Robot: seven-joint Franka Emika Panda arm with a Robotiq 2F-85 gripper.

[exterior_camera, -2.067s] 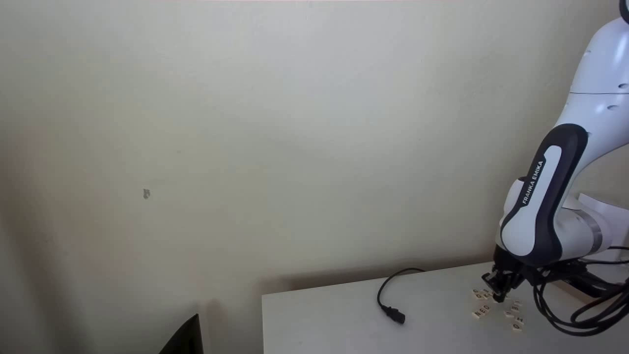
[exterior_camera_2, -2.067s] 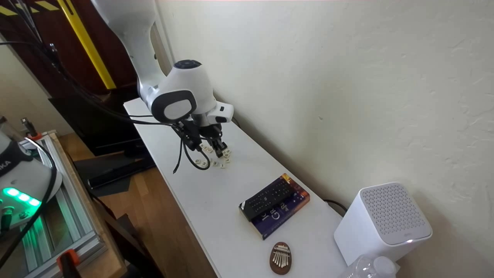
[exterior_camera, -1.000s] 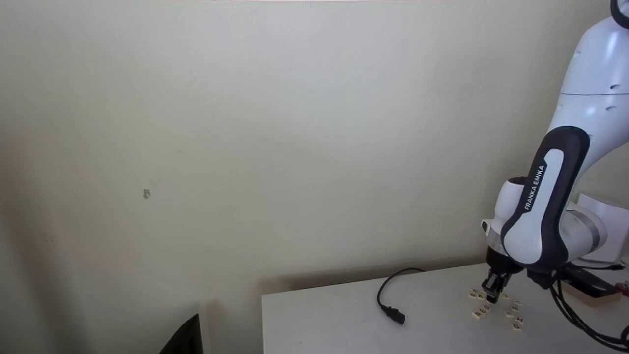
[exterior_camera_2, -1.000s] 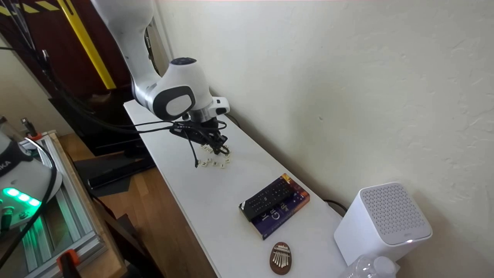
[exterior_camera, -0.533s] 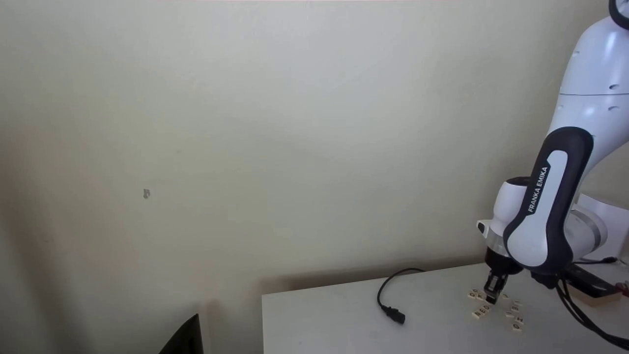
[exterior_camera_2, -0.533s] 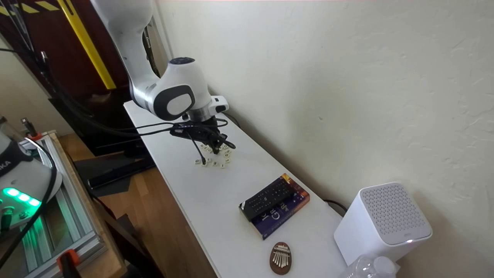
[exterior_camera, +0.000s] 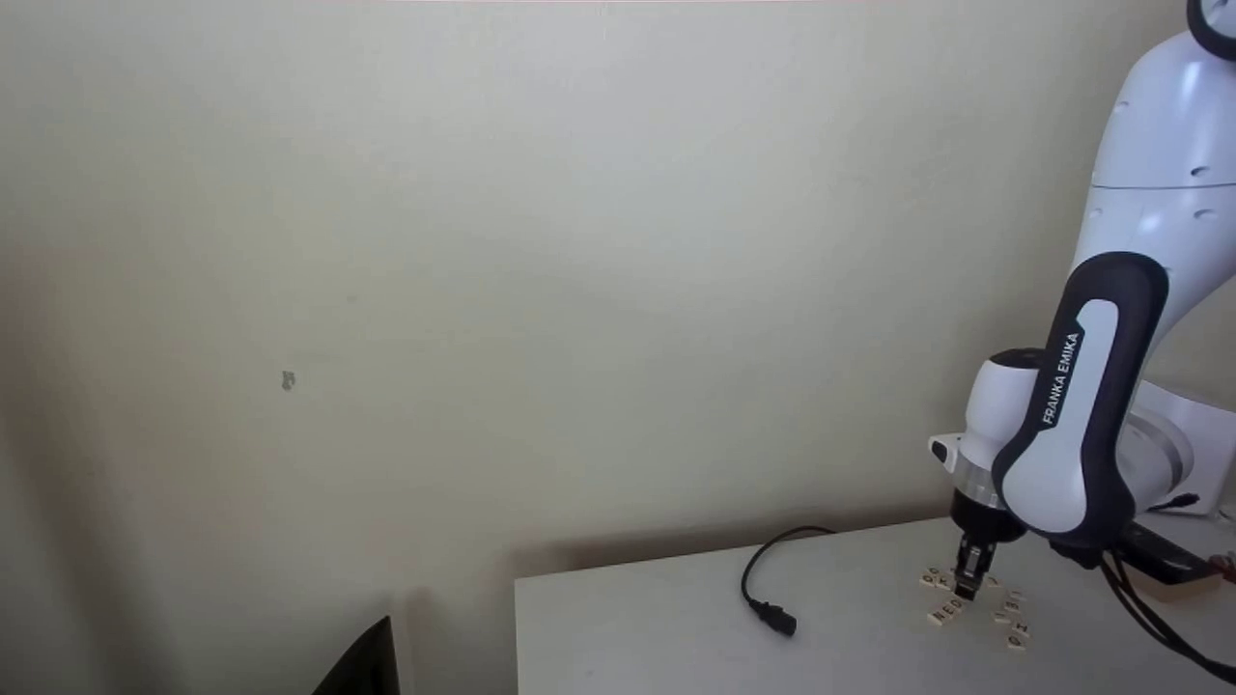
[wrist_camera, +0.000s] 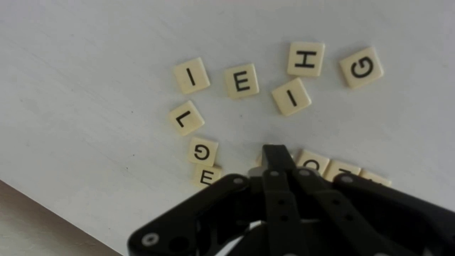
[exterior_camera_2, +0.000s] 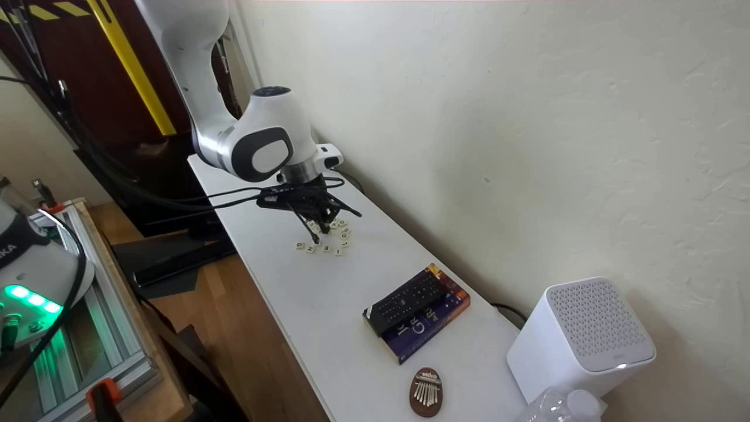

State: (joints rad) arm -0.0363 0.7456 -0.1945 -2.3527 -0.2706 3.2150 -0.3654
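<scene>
My gripper points down among small cream letter tiles on a white table. Its black fingers are together at the tips, over a partly hidden tile. I cannot tell whether the tips touch that tile, and nothing shows between them. An O tile and two more tiles in its row lie right beside the fingers. Also in the wrist view are an L tile, a G tile, an E tile, and an H tile. The gripper shows in both exterior views.
A black remote lies on a dark blue book. A brown thumb piano, a white box-shaped device and a clear bottle stand farther along. A black cable lies on the table. Loose cables hang from the wrist.
The hand has turned about its axis and shifted slightly, leftward in both exterior views. The hanging cables have swung round with it. In the last half second it moved only a little.
</scene>
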